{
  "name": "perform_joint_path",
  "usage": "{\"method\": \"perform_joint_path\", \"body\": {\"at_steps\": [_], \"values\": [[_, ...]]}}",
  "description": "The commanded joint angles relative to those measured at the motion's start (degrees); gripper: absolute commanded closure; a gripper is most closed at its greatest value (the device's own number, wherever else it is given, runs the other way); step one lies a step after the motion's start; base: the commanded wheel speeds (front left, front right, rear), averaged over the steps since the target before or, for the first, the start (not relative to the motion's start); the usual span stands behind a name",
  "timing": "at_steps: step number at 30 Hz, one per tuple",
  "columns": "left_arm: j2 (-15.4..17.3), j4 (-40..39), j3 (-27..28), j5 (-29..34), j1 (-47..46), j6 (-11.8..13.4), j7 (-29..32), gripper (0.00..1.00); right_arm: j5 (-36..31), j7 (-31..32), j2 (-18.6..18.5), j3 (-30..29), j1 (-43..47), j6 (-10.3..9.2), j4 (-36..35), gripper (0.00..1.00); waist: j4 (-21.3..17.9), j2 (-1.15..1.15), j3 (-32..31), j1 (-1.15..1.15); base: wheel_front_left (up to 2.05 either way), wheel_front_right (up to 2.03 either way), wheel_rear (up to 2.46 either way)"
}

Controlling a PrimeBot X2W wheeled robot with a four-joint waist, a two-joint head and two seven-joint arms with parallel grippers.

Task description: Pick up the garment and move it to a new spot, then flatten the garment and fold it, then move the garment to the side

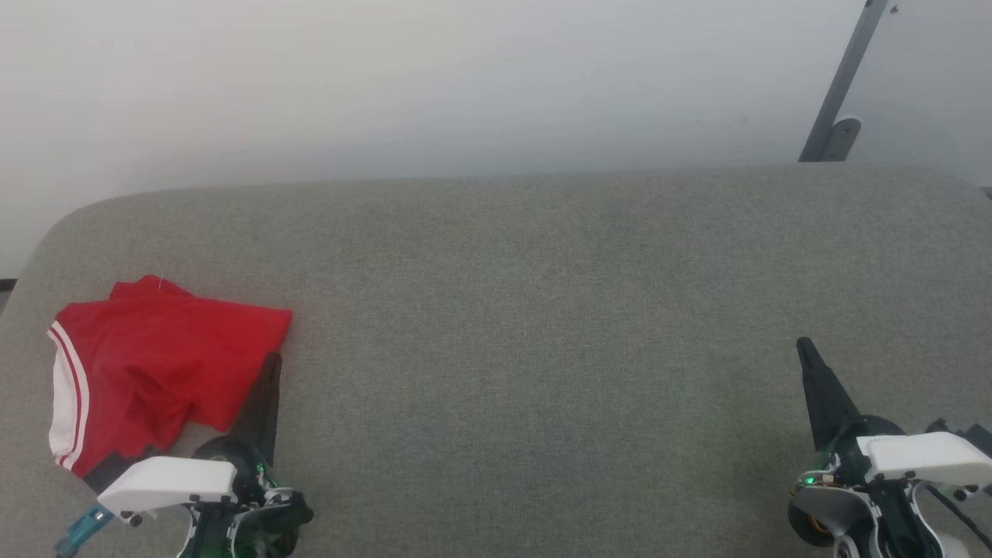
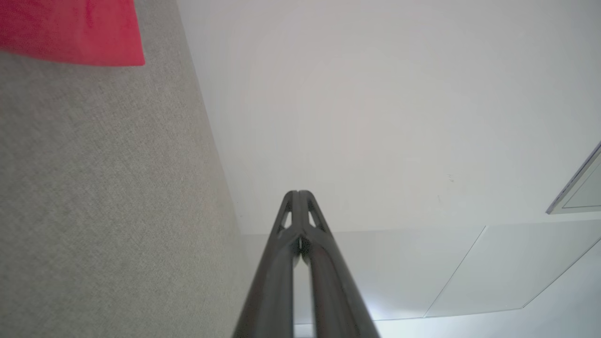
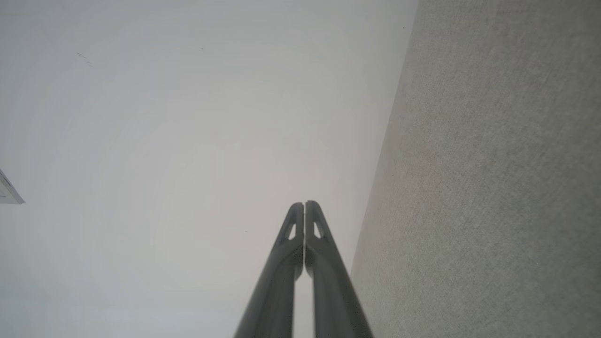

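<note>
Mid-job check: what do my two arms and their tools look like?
Both match: the left tool and right tool each have two long, dark, tapering fingers with triangular cut-outs near the tips, a round black base with a green light, and a white screwed cover. A teal part sits by the left wrist; black cables run by the right.

A bare indoor test space, more lab than home: a grey fabric pad (image 1: 542, 310) set against a plain white wall (image 1: 387, 77), a metal strut (image 1: 841, 85) behind the pad's right end, pale panels (image 2: 469, 267) adjoining the wall.
</note>
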Motion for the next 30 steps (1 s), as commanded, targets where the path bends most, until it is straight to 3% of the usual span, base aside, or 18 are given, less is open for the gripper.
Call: {"method": "perform_joint_path", "body": {"at_steps": [1,10,11,23,30], "values": [[-0.1,-0.1,0.1,0.1,-0.6,-0.2,0.1,1.00,0.3,0.1,0.2,0.0,-0.3,0.02,0.2,1.00,0.0,0.00,0.0,0.00,0.00,0.00,0.00],[-0.1,-0.1,0.1,0.1,-0.6,-0.2,0.1,1.00,0.3,0.1,0.2,0.0,-0.3,0.02,0.2,1.00,0.0,0.00,0.0,0.00,0.00,0.00,0.00],[0.0,0.0,0.0,0.0,0.0,0.0,0.0,0.00,0.0,0.0,0.0,0.0,0.0,0.00,0.0,0.00,0.0,0.00,0.0,0.00,0.00,0.00,0.00],[1.4,1.2,-0.9,3.4,0.0,0.0,-2.5,0.00,-2.8,-1.9,-0.9,0.8,-0.8,-0.01,1.6,0.00,0.1,0.00,0.1,0.00,0.00,0.00,0.00],[2.4,1.3,-0.6,11.6,-0.6,0.3,-4.6,0.00,-9.0,-4.5,-2.7,3.0,-2.1,0.00,2.6,0.00,0.2,0.00,0.1,0.00,0.00,0.00,0.00]]}}
